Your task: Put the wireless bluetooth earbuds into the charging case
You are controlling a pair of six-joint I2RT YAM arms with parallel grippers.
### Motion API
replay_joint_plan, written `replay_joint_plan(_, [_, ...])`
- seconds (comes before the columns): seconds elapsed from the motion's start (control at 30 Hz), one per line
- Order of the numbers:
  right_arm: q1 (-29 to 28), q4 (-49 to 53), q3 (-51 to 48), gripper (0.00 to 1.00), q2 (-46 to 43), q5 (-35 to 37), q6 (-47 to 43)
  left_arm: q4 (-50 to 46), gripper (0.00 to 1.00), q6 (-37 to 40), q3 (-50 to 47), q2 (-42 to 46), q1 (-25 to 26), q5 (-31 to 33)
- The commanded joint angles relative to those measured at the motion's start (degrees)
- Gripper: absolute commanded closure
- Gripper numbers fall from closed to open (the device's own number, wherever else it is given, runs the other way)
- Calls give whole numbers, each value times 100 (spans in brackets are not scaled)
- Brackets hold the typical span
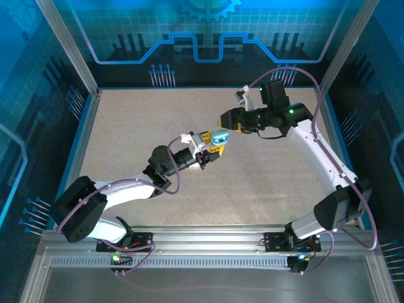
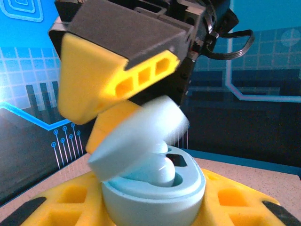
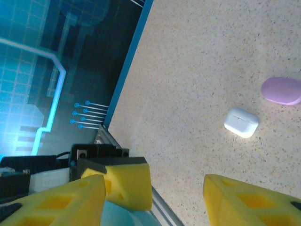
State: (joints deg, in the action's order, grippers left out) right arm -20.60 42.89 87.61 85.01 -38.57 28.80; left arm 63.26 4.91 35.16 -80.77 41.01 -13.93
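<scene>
A pale earbud [image 2: 164, 173] sits in a well of the teal charging case [image 2: 155, 200], under its half-raised lid [image 2: 141, 136]. Check that the earbud is fully seated before you close the lid, and press straight down onto the case, not sideways. Your left pincer [image 1: 211, 150] is clamped on the case's sides, above the table [image 1: 126, 126]. Your right pincer [image 1: 226, 121] stands apart just above the case, one finger at the lid; you cannot tell whether it touches.

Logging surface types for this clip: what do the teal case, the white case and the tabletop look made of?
Teal case: likely matte plastic; smooth, even colour, no glare.
White case: likely plastic; smooth, rounded, faint lid seam; finish hard to judge.
Tabletop: speckled beige, perhaps laminate or composite; fine dark flecks, flat finish.
</scene>
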Motion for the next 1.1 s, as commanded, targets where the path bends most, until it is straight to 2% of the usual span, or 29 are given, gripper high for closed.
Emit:
replay_joint_plan(0.0, [-6,82,-239,42,-310,-330,-164,155,69,59,87,88,39,3])
replay_joint_plan(0.2, [84,-198,-723,41,-617,-652,2,287,69,-42,97,53,41,-22])
replay_joint_plan(0.4, [249,-919,-1238,40,-686,-1585,460,310,69,-86,117,62,38,-82])
replay_joint_plan(0.8, [241,-1364,-1492,48,-338,-2455,759,399,68,-193,155,10,38,-130])
replay_joint_plan(0.87, [249,-1432,-1526,51,-314,-2523,778,399,68,-205,156,0,34,-144])
replay_joint_plan(0.97, [282,-1534,-1578,66,-314,-2472,852,385,68,-214,166,-9,34,-163])
replay_joint_plan(1.07, [348,-1567,-1606,76,-349,-2379,910,315,68,-185,152,7,34,-104])
